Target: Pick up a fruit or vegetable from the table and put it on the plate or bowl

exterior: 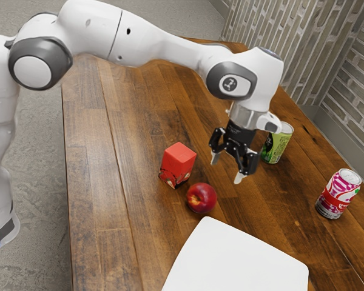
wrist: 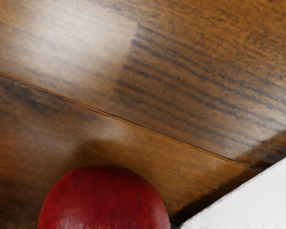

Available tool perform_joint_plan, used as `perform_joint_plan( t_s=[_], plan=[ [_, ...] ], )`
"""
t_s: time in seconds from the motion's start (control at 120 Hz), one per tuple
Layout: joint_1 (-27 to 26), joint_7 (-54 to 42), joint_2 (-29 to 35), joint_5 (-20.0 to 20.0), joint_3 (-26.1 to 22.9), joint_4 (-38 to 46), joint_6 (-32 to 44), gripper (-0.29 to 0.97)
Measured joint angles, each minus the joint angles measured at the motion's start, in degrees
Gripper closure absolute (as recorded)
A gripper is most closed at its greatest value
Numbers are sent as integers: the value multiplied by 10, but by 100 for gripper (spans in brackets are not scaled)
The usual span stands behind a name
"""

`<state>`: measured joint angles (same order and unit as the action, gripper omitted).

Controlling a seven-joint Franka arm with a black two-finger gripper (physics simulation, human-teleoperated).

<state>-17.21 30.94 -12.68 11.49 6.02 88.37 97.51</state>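
So the red apple [exterior: 201, 197] sits on the wooden table [exterior: 109, 182], untouched, and I'm placing everything else off it. The gripper [exterior: 225, 170] hangs just above it and a bit toward the exterior view's right. Its fingers are spread fairly wide with nothing between them, and they're clear of the apple.

Just past the apple on the exterior view's left there's a red carton [exterior: 177, 163], close but not touching as far as I can tell. The white square plate [exterior: 236, 260] lies near the apple on the camera's side, with a strip of bare wood between them.

Well beyond the apple toward the exterior view's right are a green can [exterior: 276, 143] and a pink-and-white soda can [exterior: 338, 194] (both upright).

The wrist view adds the close-up: the apple's [wrist: 103, 200] red top right under the hand, a corner of the plate [wrist: 250, 202] beside it, and wood grain between.
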Motion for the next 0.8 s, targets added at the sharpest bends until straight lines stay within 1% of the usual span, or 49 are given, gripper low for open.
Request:
perform_joint_plan(
  t_s=[0.1, 0.208, 0.267, 0.425, 0.617, 0.683, 0.8],
  plan=[
    [-9, 12, 11, 1, 3, 20, -6, 0],
    [-39, 23, 14, 2, 43, 31, -9, 0],
    [-47, 28, 14, 2, 54, 33, -10, 0],
    [-50, 40, 10, 1, 59, 38, -5, 0],
    [-51, 50, 2, -2, 59, 51, 20, 0],
    [-51, 51, -4, -9, 59, 53, 33, 0],
    [-50, 48, -8, -55, 59, 52, 59, 0]
  ],
)
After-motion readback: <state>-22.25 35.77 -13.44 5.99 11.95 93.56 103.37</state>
